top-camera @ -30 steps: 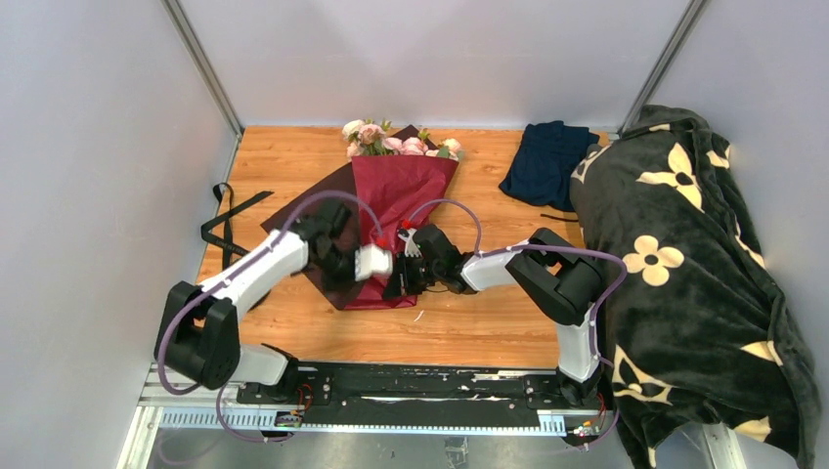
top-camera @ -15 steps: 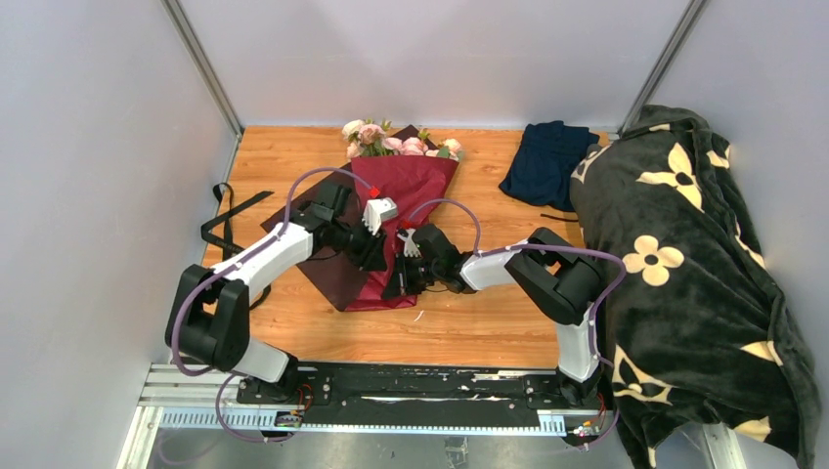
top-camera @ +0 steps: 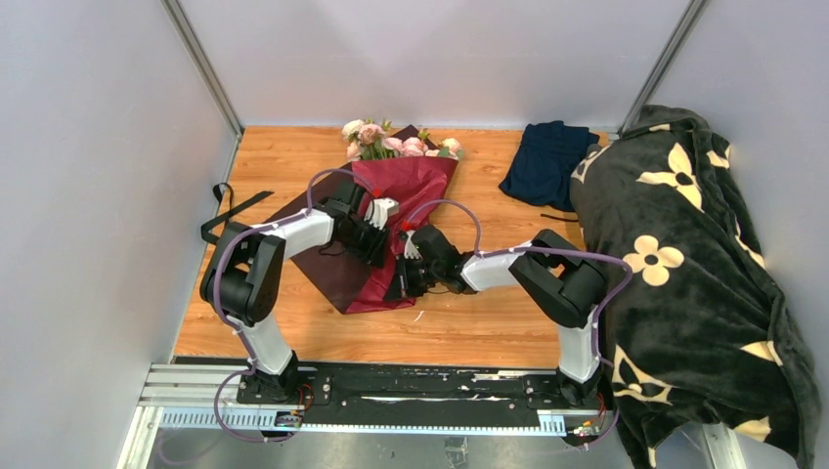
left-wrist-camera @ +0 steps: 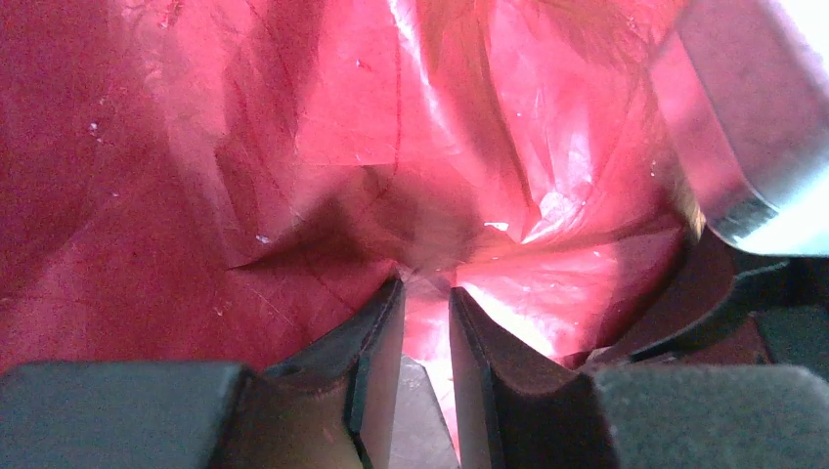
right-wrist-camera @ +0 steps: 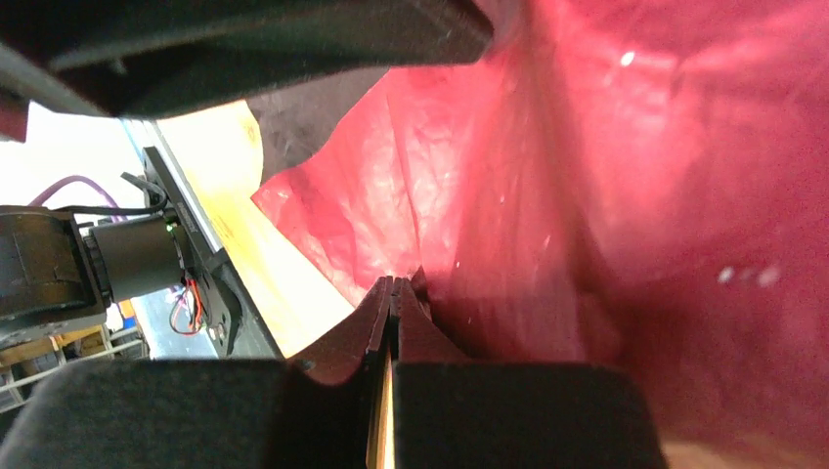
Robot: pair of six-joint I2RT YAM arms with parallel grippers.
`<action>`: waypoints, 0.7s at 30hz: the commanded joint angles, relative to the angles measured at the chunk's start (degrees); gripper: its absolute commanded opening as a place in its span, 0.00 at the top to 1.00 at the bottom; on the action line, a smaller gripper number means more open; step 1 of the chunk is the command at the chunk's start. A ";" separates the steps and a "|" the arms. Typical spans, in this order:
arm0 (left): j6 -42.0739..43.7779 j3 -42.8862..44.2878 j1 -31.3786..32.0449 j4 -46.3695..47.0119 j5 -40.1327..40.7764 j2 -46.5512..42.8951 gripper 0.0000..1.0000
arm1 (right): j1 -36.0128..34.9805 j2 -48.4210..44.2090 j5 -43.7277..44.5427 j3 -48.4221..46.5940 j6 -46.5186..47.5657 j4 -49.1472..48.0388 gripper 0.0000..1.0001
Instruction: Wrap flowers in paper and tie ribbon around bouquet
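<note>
Seeing paper [top-camera: 411, 181] wrapped over flowers [top-camera: 371, 135], creased just at left gripper [left-wrist-camera: 423, 288] tips, narrowly parted, gripping nothing obvious. Can't confirm a pinch by right gripper [right-wrist-camera: 394, 283], clamped together against the fold at its tips. Likely to spring open or tear if tugged, with ribbon [top-camera: 227, 210] lying well left of both

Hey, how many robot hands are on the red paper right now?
2. The left hand is at the paper's middle, jaws slightly apart. The right hand is shut on its nearer part.
</note>
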State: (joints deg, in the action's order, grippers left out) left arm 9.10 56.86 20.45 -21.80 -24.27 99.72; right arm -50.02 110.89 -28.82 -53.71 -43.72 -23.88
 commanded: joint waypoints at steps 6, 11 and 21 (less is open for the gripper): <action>2.19 0.47 0.12 -5.86 6.15 5.70 0.68 | 3.25 -10.91 -5.81 -8.83 7.48 16.39 0.97; 2.99 -0.44 0.12 -6.03 5.91 5.01 0.68 | 19.24 -15.23 -2.74 -12.63 14.08 27.60 0.66; 3.46 -0.46 0.47 -7.17 5.49 5.31 0.68 | 36.37 9.51 -2.28 -44.24 22.31 37.41 0.26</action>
State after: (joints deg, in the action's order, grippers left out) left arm 10.28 59.09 20.73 -24.77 -23.90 101.32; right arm -13.52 111.20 -29.43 -88.92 -25.80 4.82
